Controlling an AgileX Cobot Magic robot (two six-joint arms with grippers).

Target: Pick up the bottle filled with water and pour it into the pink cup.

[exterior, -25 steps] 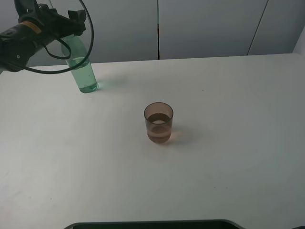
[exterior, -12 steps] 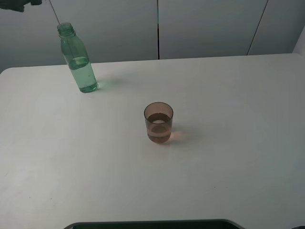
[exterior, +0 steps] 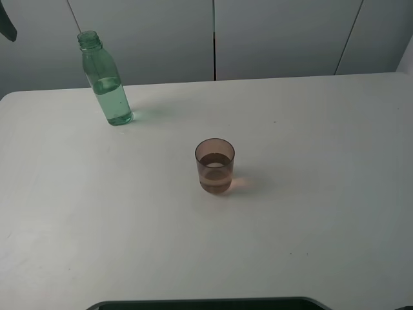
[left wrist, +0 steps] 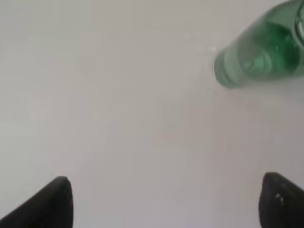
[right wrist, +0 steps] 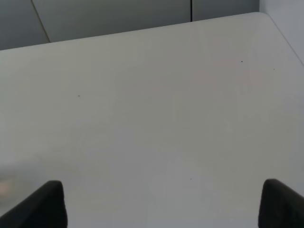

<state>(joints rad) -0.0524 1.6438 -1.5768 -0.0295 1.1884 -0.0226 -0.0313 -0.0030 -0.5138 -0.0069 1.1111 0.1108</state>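
Note:
The green-tinted bottle stands upright and uncapped at the back left of the white table, partly filled with clear liquid. Its base also shows in the left wrist view, bottle. The pink cup stands near the middle of the table with some liquid in it. My left gripper hangs open over bare table, apart from the bottle, with nothing between its dark fingertips. My right gripper is open above bare table, holding nothing.
Grey wall panels stand behind the table's far edge. A dark edge runs along the bottom of the exterior high view. A dark bit of the left arm shows at the top left corner.
The left arm, which was at the bottle's neck a second ago, has pulled away up and to the left, almost out of the exterior view. Bottle and cup have not moved.

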